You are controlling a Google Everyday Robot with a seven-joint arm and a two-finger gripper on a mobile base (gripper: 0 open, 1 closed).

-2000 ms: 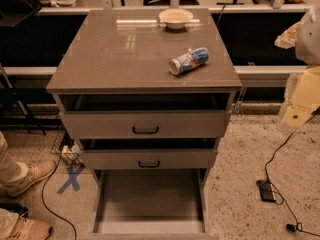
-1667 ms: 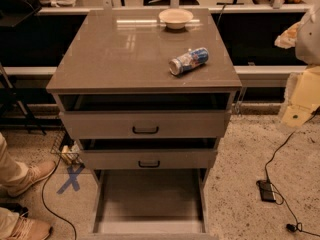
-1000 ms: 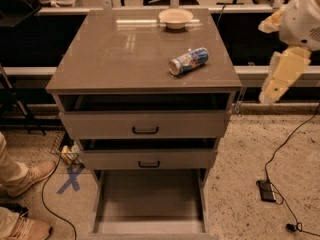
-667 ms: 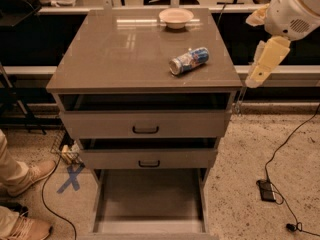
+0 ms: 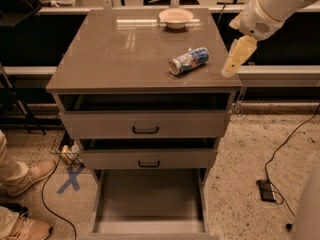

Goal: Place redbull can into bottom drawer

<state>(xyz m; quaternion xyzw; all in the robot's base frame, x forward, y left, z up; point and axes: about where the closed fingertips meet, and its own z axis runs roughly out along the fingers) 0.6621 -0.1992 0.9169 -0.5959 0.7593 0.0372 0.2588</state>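
The redbull can (image 5: 188, 61) lies on its side on the taupe-grey cabinet's top (image 5: 120, 54), right of centre, its silver top pointing to the front left. The bottom drawer (image 5: 149, 204) is pulled out at the foot of the cabinet and shows a bare grey floor. My gripper (image 5: 236, 58) hangs from the white arm at the cabinet's right edge, a little to the right of the can and not touching it.
A round cream bowl (image 5: 176, 18) stands at the back of the top. The two upper drawers (image 5: 145, 125) with black handles sit slightly ajar. A person's shoes (image 5: 25, 176) are at the left, and a black cable with a box (image 5: 267, 190) lies on the floor at the right.
My arm has swung down and to the left from beside the cabinet, bringing the gripper to the cabinet's right edge near the can. The can, bowl and drawers have not moved.
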